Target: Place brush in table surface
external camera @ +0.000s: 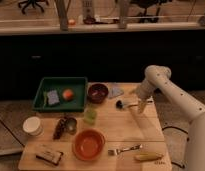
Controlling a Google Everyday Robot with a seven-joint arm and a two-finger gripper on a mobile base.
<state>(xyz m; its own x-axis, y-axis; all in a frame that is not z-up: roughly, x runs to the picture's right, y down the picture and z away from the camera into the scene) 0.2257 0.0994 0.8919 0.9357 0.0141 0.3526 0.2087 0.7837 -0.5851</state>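
The brush [125, 104] lies on the light-brown wooden table surface [127, 128] near the back right. Its dark round head points left and its slim pale handle points right. My gripper [141, 106] hangs from the white arm that comes in from the right. It is low over the table, at the handle end of the brush. Whether it touches the handle cannot be made out.
A green tray [42, 83] at the back left holds a blue sponge and an orange ball. Also on the table are a dark red bowl [98, 92], a grey cloth [115, 91], a green cup [89, 116], an orange bowl [89, 144], a fork [125, 148], a yellow banana-shaped item [148, 156] and a white cup [32, 125].
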